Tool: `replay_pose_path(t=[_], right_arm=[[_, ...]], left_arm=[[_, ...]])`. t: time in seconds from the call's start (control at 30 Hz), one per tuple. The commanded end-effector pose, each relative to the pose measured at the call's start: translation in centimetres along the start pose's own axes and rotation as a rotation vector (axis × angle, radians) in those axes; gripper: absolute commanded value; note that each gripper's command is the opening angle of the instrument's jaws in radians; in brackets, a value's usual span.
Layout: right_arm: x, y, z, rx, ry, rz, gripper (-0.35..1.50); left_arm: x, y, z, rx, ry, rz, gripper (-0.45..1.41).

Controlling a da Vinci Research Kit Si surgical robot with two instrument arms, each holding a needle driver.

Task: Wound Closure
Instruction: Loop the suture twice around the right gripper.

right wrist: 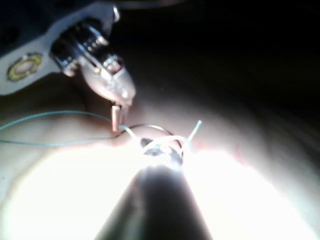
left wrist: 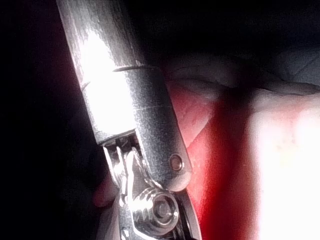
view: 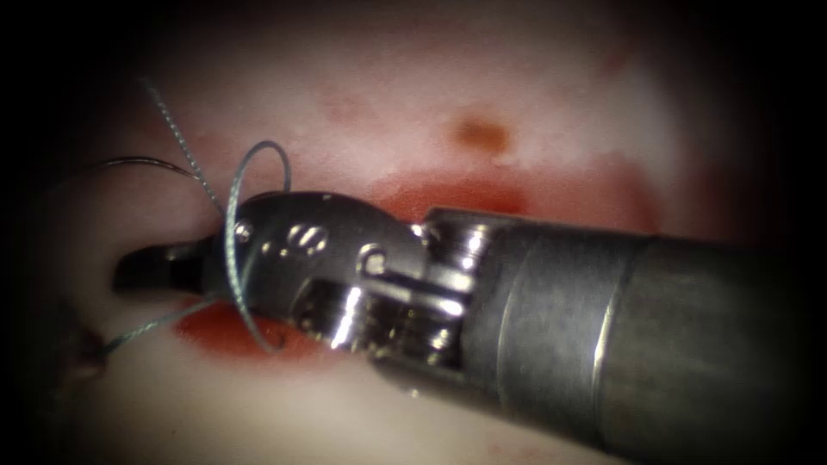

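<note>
Around the right tool (view: pixel 159 269), just behind its dark tips, a loop of thread (view: pixel 234 250) encircles the closed-looking jaws; what they grip, if anything, unclear. Shaft's long axis runs at an angle across the cut (view: pixel 448 194) in the tissue (view: pixel 551 103). Left tool (right wrist: pixel 116 117): jaw state unclear. Needle not identified.

The right tool (view: pixel 164 267) has a thick grey metal shaft, a polished steel wrist with round pins, and dark jaws. The left tool (left wrist: pixel 150 210) shows a silvery shaft with a small rivet.
</note>
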Motion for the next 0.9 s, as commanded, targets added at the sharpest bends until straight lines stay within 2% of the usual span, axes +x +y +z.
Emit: replay_pose_path(t=[0.03,0.17,0.23,0.33,0.4,0.5,0.6,0.77,0.9], right_arm=[[0.07,0.02,0.01,0.069,0.019,0.018,-0.35],[0.0,-0.03,-0.06,0.186,0.111,0.124,-0.35],[-0.09,-0.07,-0.07,0.276,0.216,0.238,-0.35],[-0.2,-0.12,-0.03,0.369,0.364,0.395,-0.35],[-0.26,-0.13,-0.01,0.465,0.498,0.534,-0.35],[-0.29,-0.13,0.01,0.514,0.549,0.595,-0.35],[-0.36,-0.16,0.06,0.618,0.64,0.676,-0.35],[-0.34,-0.15,0.05,0.696,0.758,0.748,-0.35],[-0.23,-0.13,-0.02,0.679,0.822,0.794,-0.35]], left_arm=[[0.01,0.17,-0.08,-0.062,0.008,-0.014,-0.45],[0.11,0.29,-0.07,-0.133,0.009,-0.029,-0.45],[0.09,0.35,-0.03,-0.183,-0.031,-0.045,-0.45],[0.04,0.38,0.1,-0.203,-0.041,-0.065,-0.45],[0.01,0.36,0.35,-0.134,-0.089,-0.102,-0.45],[-0.01,0.35,0.45,-0.094,-0.131,-0.129,-0.45],[-0.04,0.33,0.53,-0.041,-0.179,-0.164,-0.45],[-0.09,0.31,0.54,0.016,-0.234,-0.21,-0.45],[-0.11,0.28,0.59,0.039,-0.232,-0.231,-0.45]])
